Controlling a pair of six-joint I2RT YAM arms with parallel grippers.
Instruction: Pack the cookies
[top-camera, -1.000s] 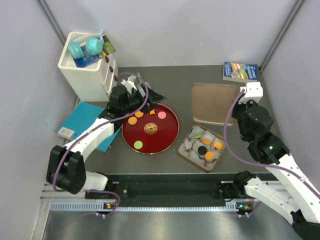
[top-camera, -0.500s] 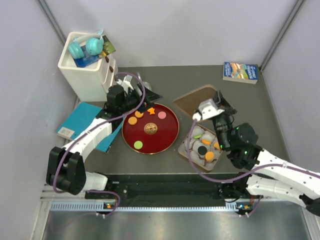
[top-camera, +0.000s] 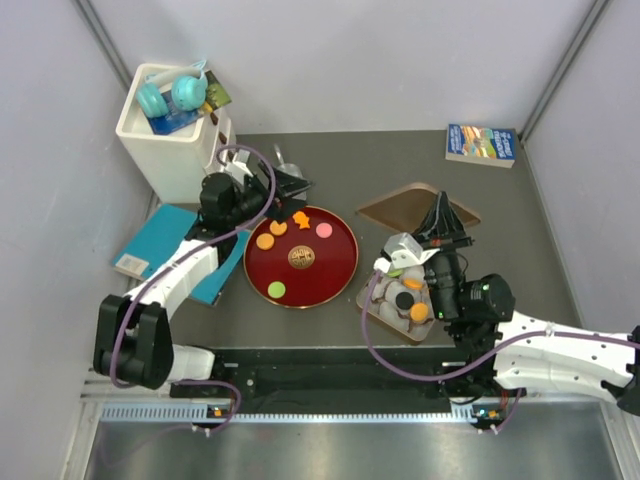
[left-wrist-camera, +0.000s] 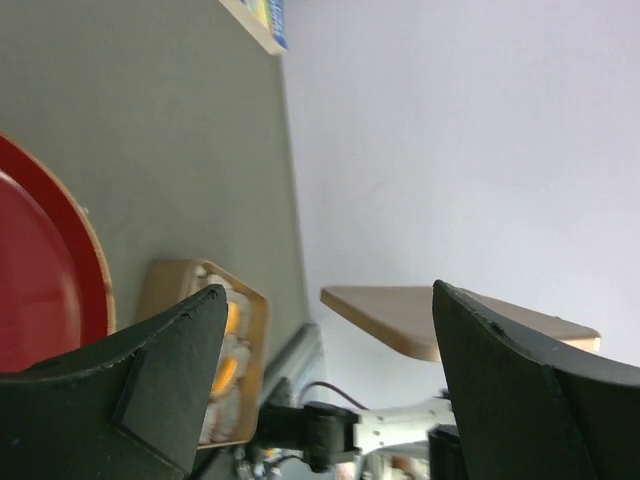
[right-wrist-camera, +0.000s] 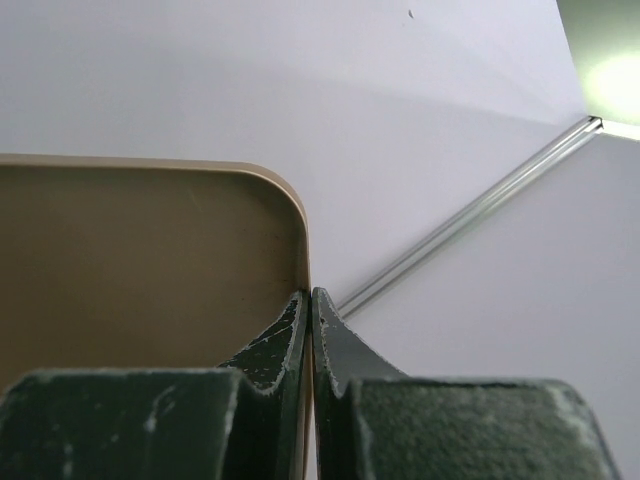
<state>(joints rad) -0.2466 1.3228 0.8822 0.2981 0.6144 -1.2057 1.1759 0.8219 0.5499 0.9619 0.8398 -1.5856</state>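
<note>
Several cookies lie on the dark-red plate (top-camera: 335, 270): orange ones (top-camera: 265, 241), a pink one (top-camera: 324, 229) and a green one (top-camera: 276, 289). More cookies (top-camera: 412, 283) sit in white paper cups in the tan box (top-camera: 370, 305). My right gripper (top-camera: 440, 212) is shut on the rim of the tan lid (top-camera: 395, 205) and holds it tilted in the air above the box's far side; in the right wrist view the fingers (right-wrist-camera: 309, 295) pinch the lid (right-wrist-camera: 140, 260). My left gripper (top-camera: 288, 186) is open and empty over the plate's back-left edge (left-wrist-camera: 325, 290).
A white drawer unit (top-camera: 175, 140) with blue headphones stands at the back left. A teal book (top-camera: 165, 245) lies left of the plate. Another book (top-camera: 482, 142) lies at the back right. Grey walls close in on both sides.
My right arm has lifted the tan lid off the table at the back right and swung it slightly left, tilted above the box. My left gripper has drawn back slightly to the left.
</note>
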